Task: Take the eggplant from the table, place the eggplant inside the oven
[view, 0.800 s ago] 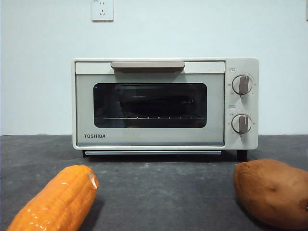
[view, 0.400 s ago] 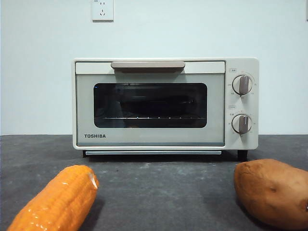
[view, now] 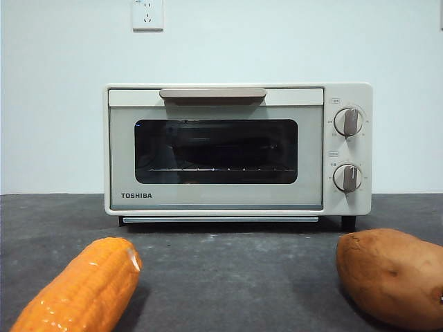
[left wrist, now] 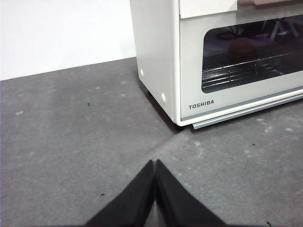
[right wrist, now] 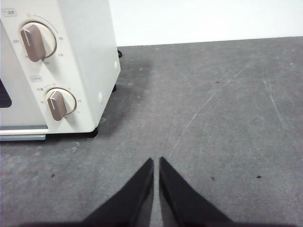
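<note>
Front view: the cream-white Toshiba toaster oven (view: 237,149) stands with its dark glass door closed on the flat dark grey speckled worktop (view: 228,270). Behind the glass, a long dark shape that appears to be the glossy dark-purple eggplant (view: 221,149) lies on the wire rack. An orange corn cob (view: 79,290) and a brown sweet potato (view: 391,277) lie near the camera. Neither hand shows here.

Left wrist view: the left hand (left wrist: 155,165) hangs clenched and empty over bare worktop, near the oven's logo corner, apart from the eggplant inside.

Right wrist view: the right hand (right wrist: 156,163) is likewise pressed together and empty, near the side with 2 round knobs (right wrist: 35,41).
</note>
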Controlling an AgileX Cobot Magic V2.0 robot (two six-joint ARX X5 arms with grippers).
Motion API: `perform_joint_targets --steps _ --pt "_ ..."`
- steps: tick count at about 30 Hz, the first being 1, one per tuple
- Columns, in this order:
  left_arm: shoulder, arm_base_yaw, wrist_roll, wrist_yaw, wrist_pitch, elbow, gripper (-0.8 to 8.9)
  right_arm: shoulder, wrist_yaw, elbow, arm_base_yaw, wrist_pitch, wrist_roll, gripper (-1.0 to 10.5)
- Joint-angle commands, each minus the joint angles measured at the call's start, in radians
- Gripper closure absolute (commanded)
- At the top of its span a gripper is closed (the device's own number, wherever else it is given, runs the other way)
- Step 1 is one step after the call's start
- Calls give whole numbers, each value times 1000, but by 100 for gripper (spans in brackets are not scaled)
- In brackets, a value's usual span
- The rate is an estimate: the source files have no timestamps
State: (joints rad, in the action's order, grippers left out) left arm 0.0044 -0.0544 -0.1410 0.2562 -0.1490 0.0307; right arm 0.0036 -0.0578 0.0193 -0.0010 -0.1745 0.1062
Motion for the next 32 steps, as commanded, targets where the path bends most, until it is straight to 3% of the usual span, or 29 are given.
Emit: perform_joint_targets --steps 1,32 --pt "-1 2 -5 -2 11 -27 807 0 9 -9 0 11 6 942" --pt "-1 2 -5 -2 11 -27 807 0 13 -8 0 17 6 942"
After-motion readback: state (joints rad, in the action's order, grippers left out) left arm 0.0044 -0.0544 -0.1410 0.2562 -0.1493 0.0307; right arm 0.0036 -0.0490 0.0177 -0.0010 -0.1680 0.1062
